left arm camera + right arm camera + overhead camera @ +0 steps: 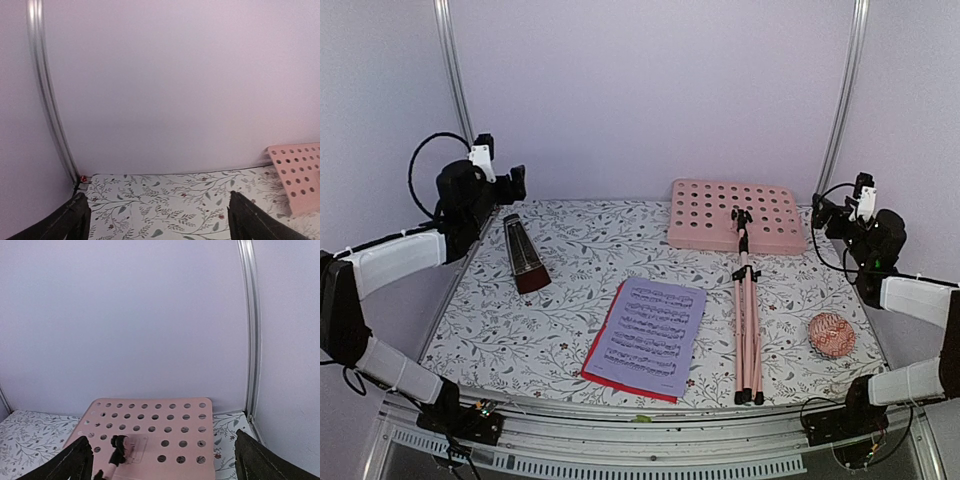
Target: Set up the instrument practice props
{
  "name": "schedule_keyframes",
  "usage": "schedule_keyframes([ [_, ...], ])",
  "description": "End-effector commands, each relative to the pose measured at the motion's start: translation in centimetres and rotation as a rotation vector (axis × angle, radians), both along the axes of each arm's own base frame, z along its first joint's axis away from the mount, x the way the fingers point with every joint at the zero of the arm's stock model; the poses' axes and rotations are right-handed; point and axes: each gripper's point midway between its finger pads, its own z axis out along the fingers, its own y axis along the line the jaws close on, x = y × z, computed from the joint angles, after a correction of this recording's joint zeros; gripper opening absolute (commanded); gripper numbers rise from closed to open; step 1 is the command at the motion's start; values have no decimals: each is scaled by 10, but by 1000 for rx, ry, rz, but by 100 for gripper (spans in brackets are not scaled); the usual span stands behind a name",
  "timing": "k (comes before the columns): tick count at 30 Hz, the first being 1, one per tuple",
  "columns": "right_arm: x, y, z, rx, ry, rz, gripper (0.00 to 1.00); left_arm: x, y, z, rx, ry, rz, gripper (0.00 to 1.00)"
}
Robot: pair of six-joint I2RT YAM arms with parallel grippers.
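Observation:
The pink music stand lies flat on the table: its perforated desk [735, 215] at the back, its folded tripod legs [748, 325] running toward me. The desk also shows in the right wrist view [150, 432] and at the right edge of the left wrist view [297, 172]. A lilac sheet of music [648, 335] lies on a red sheet [600, 345] at the front centre. The dark brown metronome [525, 255] lies on its side at the left. My left gripper [515, 183] is open, raised above the metronome. My right gripper [825, 212] is open, raised at the desk's right end.
A small pink knitted ball [831, 335] sits at the right, beside the tripod legs. Lilac walls and metal frame posts [452, 70] close off the back and sides. The floral tablecloth [580, 240] covers the table.

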Motion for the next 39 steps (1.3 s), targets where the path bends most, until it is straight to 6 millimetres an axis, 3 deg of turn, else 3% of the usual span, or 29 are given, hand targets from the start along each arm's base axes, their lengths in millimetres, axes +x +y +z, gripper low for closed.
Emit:
schedule_keyframes([
  [1,-1,42,13,67,145,85,99,-14,-71,14,71,158,-149,96],
  [4,-6,70,37,24,143,86,99,-25,-97,41,59,138,-196,96],
  [6,-11,83,51,5,134,131,99,-30,-96,55,-39,124,-195,96],
  [10,-19,81,67,93,116,130,99,-42,-100,81,-49,85,-259,96],
  [13,-24,69,67,169,117,89,99,-44,-111,85,-29,124,-316,96],
  [16,-29,74,70,232,128,159,99,-43,-123,73,-77,212,-355,96],
  [21,-21,108,18,282,413,252,99,-56,-159,47,-120,303,-488,96],
  [26,-41,146,-50,291,658,220,99,-68,-191,14,-248,433,-549,96],
  [30,-72,170,-108,243,866,155,99,-88,-219,-9,-286,510,-613,96],
  [35,-109,173,-164,192,1046,103,99,-117,-239,-26,-293,584,-684,96],
  [39,-114,164,-191,121,1097,57,99,-129,-245,-30,-319,600,-723,96],
])
